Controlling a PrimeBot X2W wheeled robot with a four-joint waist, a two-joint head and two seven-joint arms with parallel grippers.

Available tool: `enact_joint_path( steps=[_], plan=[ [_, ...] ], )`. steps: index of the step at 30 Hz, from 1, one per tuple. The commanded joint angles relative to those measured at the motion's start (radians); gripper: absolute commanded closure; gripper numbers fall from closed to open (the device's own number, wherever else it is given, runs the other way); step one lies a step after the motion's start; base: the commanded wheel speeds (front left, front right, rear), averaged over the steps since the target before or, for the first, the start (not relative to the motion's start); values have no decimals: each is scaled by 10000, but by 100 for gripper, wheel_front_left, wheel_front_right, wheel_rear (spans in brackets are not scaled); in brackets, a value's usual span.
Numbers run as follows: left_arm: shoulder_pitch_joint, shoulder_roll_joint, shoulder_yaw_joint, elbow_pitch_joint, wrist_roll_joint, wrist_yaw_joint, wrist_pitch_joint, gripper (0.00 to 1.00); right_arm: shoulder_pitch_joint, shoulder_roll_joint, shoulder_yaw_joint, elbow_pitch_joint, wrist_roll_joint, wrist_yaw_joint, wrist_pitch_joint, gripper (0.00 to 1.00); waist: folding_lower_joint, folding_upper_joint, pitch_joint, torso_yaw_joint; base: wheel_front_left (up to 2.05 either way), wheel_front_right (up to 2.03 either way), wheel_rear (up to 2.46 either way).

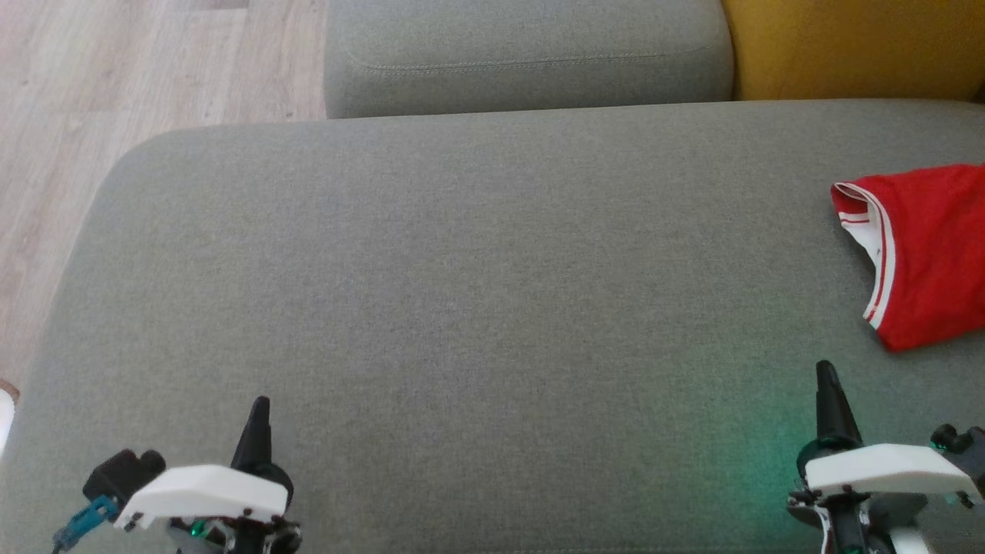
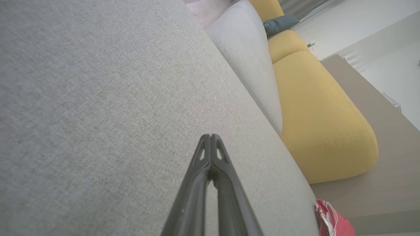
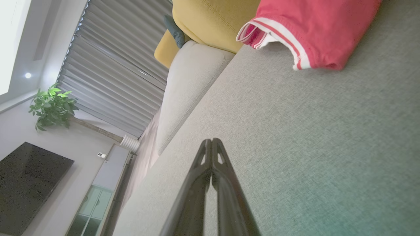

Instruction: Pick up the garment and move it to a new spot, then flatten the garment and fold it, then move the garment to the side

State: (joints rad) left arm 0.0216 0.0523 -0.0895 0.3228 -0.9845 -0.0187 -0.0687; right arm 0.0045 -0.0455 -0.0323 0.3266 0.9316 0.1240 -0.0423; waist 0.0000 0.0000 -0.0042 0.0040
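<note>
The garment (image 1: 927, 254) is red with a white, red-striped trim and lies folded at the right edge of the grey cushion (image 1: 462, 292). The right wrist view has the garment (image 3: 315, 29) at its top, and a corner of the garment (image 2: 331, 219) peeks in at the lower right of the left wrist view. My left gripper (image 1: 260, 412) sits at the lower left over bare cushion, shut and empty; its fingers (image 2: 211, 139) meet at the tips. My right gripper (image 1: 826, 377) is shut and empty too, just below and left of the garment, with its fingers (image 3: 211, 142) pressed together.
A second grey cushion (image 1: 523, 54) lies beyond the work surface, with a yellow cushion (image 1: 854, 46) to its right. Wooden floor (image 1: 115, 77) runs along the left. In the right wrist view, a plant (image 3: 52, 106), a dark screen (image 3: 26, 183) and blinds stand far off.
</note>
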Motion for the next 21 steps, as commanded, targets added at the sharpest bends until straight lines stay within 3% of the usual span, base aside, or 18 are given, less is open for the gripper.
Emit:
enact_joint_path(
  steps=[1, 21],
  plan=[
    [-581, 32, 278, -392, -252, -104, 78, 100, -622, -90, 62, -394, 296, 36, 77, 100, 0, 0, 1, 0, 0, 0, 0],
    [-811, 28, 827, -515, -2193, -431, 626, 100, -781, -96, -195, -532, 2401, 46, 533, 100, 0, 0, 25, -13, 0, 0, 0]
  ],
)
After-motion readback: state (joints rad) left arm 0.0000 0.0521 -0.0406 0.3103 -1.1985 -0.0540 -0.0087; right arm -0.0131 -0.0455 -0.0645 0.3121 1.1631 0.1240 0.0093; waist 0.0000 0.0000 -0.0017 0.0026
